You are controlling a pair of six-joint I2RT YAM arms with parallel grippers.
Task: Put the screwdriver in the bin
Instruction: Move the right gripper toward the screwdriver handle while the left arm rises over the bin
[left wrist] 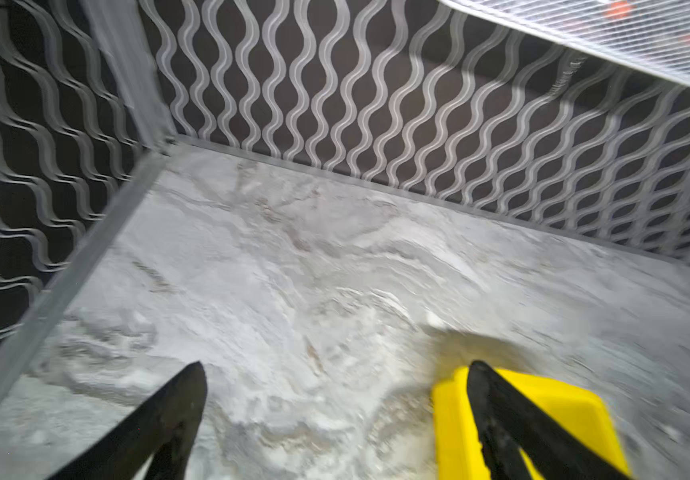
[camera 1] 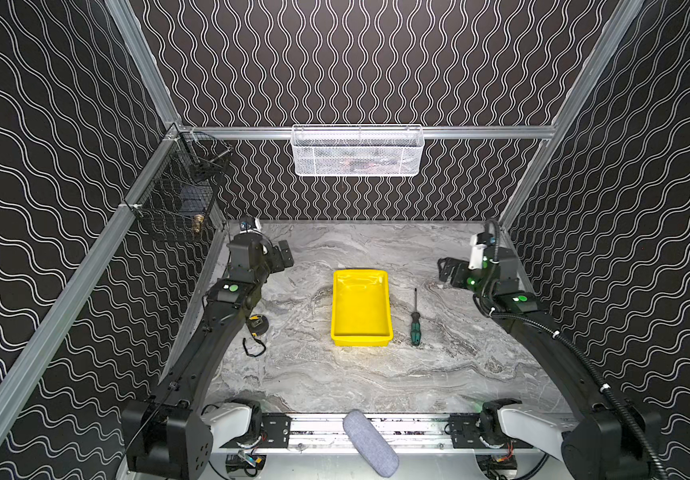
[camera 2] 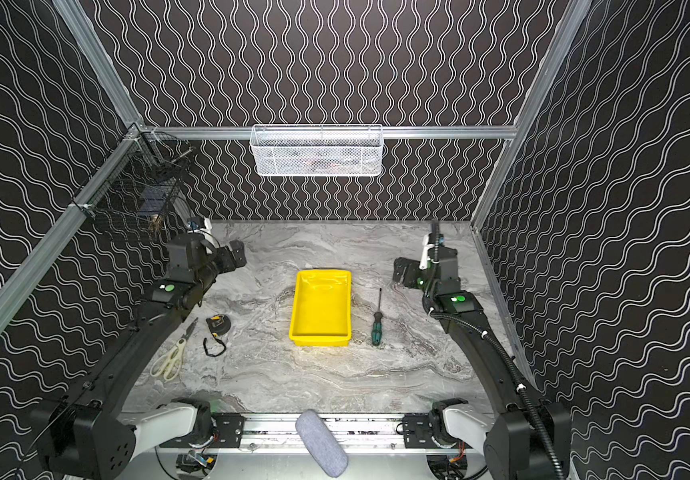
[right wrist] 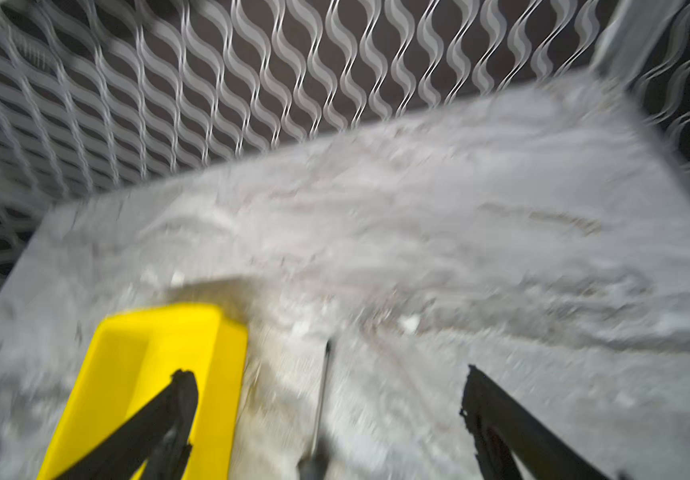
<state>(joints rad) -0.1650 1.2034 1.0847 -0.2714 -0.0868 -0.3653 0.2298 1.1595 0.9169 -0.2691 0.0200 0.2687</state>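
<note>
The screwdriver (camera 1: 415,322) (camera 2: 377,322), with a green-and-black handle, lies flat on the marble table just right of the bin, shaft pointing to the back wall. The yellow bin (camera 1: 361,307) (camera 2: 321,307) stands empty at mid-table. My right gripper (camera 1: 445,270) (camera 2: 399,268) hovers open behind and right of the screwdriver. In the right wrist view the blurred shaft (right wrist: 322,399) shows between the gripper's fingers, with the bin (right wrist: 127,374) beside it. My left gripper (camera 1: 283,255) (camera 2: 237,251) is open at the back left, empty (left wrist: 337,365), near the bin's corner (left wrist: 447,415).
A black-and-yellow tape measure (camera 1: 258,324) (camera 2: 218,324) and pale-handled scissors (camera 2: 168,361) lie by the left arm. A white mesh basket (camera 1: 356,151) hangs on the back rail, a black wire basket (camera 1: 177,199) on the left rail. A grey padded cylinder (camera 1: 370,442) sits at the front edge.
</note>
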